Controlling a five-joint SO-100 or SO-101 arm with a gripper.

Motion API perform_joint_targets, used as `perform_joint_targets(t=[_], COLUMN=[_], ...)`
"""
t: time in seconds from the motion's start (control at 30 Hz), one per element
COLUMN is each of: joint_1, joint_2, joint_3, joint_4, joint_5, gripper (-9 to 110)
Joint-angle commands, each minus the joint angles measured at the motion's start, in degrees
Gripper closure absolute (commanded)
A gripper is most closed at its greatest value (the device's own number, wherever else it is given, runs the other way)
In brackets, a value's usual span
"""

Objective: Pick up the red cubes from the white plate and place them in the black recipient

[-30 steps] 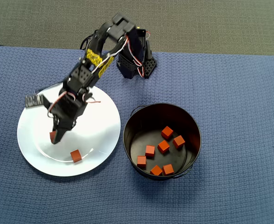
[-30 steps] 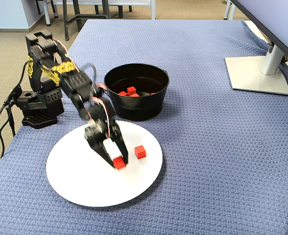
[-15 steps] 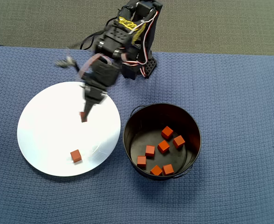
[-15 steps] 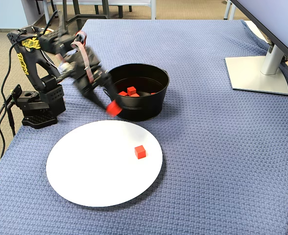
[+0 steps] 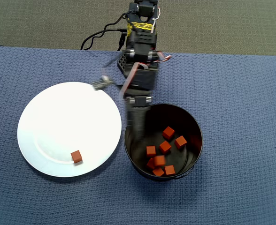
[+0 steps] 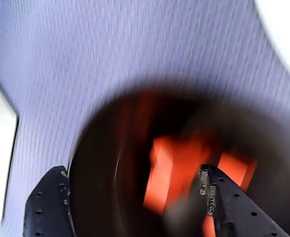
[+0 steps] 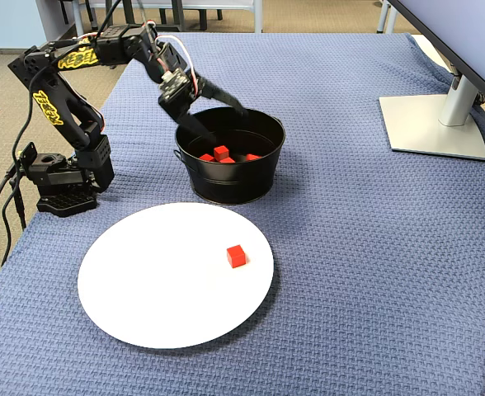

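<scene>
My gripper hangs open over the near-left rim of the black recipient, with nothing between its fingers. In the overhead view it is a blurred dark shape over the pot's left edge. Several red cubes lie on the pot's floor. The wrist view shows the jaws spread wide above the pot's dark inside, with blurred red cubes below. One red cube is left on the white plate.
The arm's base stands at the table's left edge in the fixed view, with cables trailing off it. A monitor's grey stand sits at the far right. Blue woven cloth covers the table.
The gripper swung from above the plate to over the pot and opened. The cube it carried is no longer in it, and the pot holds one more.
</scene>
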Motion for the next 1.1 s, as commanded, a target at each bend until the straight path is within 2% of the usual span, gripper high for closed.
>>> perform_joint_targets(t=[0.0,0.17,0.3,0.57,0.8,1.07], joint_1=[16.3,29.5,31.9,27.3,22.5,19.4], joint_2=[-1.1,-5.5,-17.4,-33.7,-39.8,-43.7], joint_3=[-0.6,8.3,9.5,-5.8,-9.2,-12.4], joint_4=[-6.4,-22.2,-36.0,-29.2,-31.3,-28.2], joint_5=[-11.6,-25.8,-30.2,-28.0,-28.1,-26.1], gripper=[79,79,78,80,80,81])
